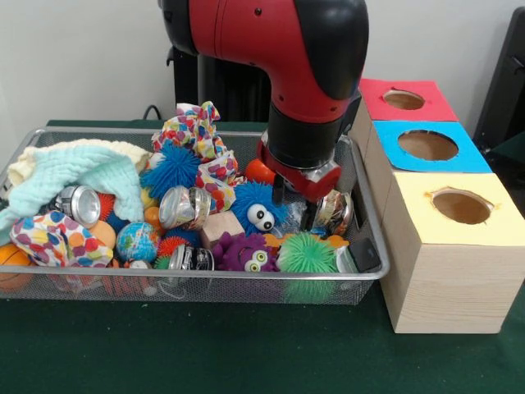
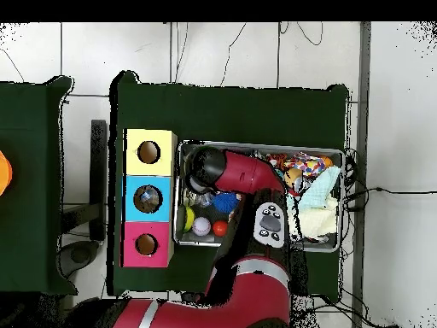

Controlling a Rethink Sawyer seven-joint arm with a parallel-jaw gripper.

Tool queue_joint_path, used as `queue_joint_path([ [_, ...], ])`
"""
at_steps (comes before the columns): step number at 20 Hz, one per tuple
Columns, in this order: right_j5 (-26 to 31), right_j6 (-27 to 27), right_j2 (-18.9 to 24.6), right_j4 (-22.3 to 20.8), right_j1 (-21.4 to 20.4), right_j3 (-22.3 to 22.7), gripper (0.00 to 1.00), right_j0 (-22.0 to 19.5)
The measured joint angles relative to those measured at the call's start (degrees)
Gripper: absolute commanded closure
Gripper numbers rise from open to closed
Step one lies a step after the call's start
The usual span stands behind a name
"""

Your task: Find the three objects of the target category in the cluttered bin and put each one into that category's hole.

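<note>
The red arm point(image 1: 287, 74) runs off the front view's top edge, its lower end down at the toys with the gripper point(image 1: 308, 215) open. An orange ball point(image 1: 10, 264) is cut by the left edge. From overhead, the arm covers the wire bin's point(image 2: 338, 154) middle; the blue box's hole point(image 2: 147, 199) holds something indistinct.
</note>
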Motion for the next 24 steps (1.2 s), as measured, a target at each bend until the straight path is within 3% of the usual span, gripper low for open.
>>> queue_joint_path([
  [12, 0.0, 0.0, 0.0, 0.0, 3.6, -1.2, 0.00, 0.0],
  [24, -1.0, 0.0, 0.0, 0.0, 3.7, -1.3, 0.00, -0.1],
])
